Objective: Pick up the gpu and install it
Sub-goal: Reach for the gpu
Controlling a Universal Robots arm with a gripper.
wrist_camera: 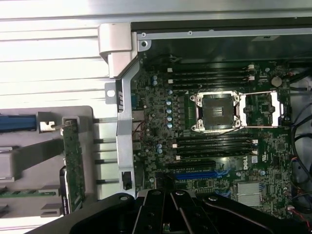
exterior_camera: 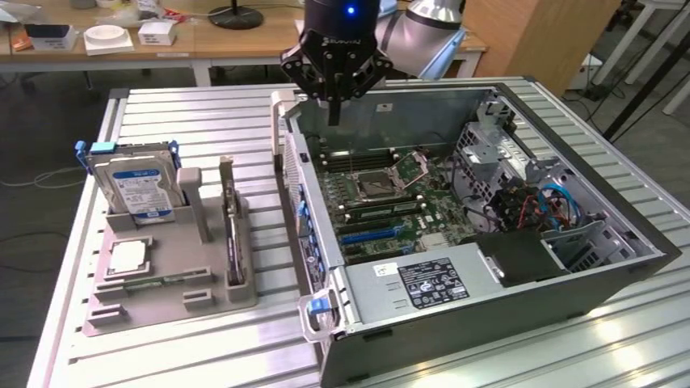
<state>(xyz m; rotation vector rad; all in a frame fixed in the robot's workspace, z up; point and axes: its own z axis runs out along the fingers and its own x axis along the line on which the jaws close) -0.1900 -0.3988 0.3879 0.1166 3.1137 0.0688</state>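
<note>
While above the computer case, claw closed, empty; gpu upright in rack.

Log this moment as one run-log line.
claw: shut, empty, over open computer case | gpu: on edge in grey holder, not gripped | install: not done

Thin dark green gpu card, grey plastic holder, silver ribbed metal table (parallel grooves throughout), blue-labelled silver hard drive.

The thin dark gpu stands edgewise in the grey holder.
</note>
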